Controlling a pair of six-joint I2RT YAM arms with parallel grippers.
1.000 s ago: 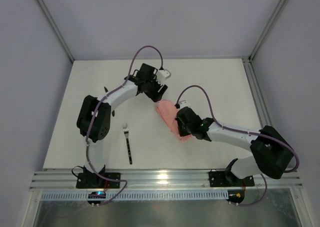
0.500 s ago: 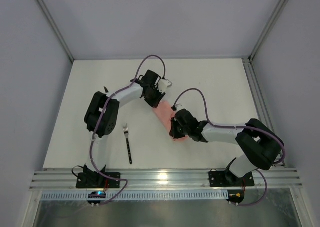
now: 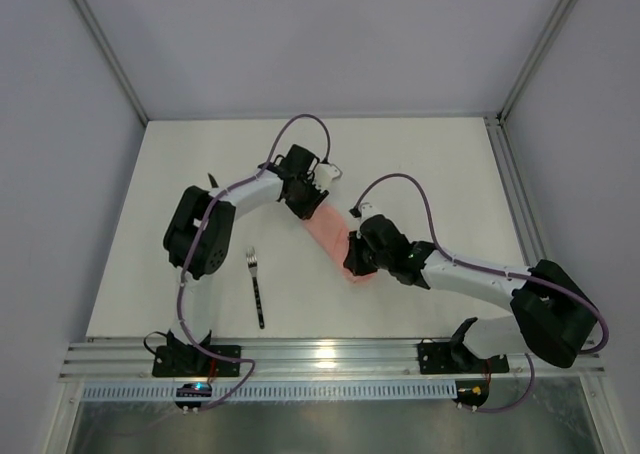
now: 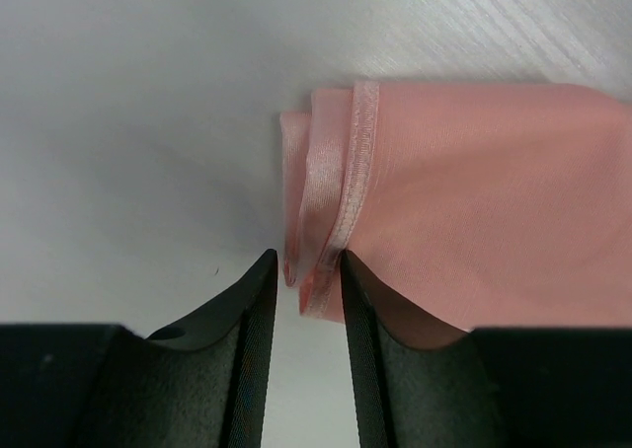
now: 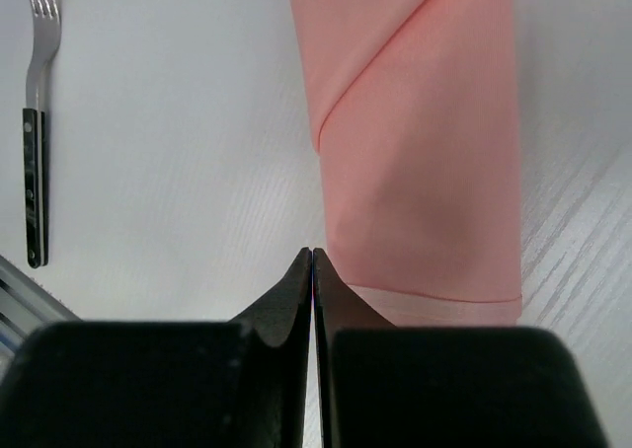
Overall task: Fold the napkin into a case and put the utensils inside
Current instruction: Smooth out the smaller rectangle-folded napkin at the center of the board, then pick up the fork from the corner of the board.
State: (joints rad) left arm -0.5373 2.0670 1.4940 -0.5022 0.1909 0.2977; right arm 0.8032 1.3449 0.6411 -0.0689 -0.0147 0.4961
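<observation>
Centrally on the table (image 3: 440, 174), pale-pink case (image 3: 333, 242) lying diagonally, left gripper (image 4: 304, 261) narrow around its far folded corner, clamping unclear, right gripper (image 5: 313, 254) pressed closed, empty, at its near end, fork (image 3: 256, 284) near-left, apart.

A white rectangular tabletop (image 3: 440, 164) with a faint brushed grain is filling the middle of the scene, seen from above. Plain pale grey walls (image 3: 320, 34) are closing it in on the left, far and right sides. A slanting silver aluminium frame post (image 3: 100, 46) is rising from the far left corner, and a matching right post (image 3: 545, 44) from the far right. A ribbed silver aluminium rail (image 3: 110, 358) is running along the near edge, catching a bright glare (image 3: 325, 351) of light. Nearer still, a dull grey metal sheet (image 3: 330, 426) is lying lower down.
</observation>
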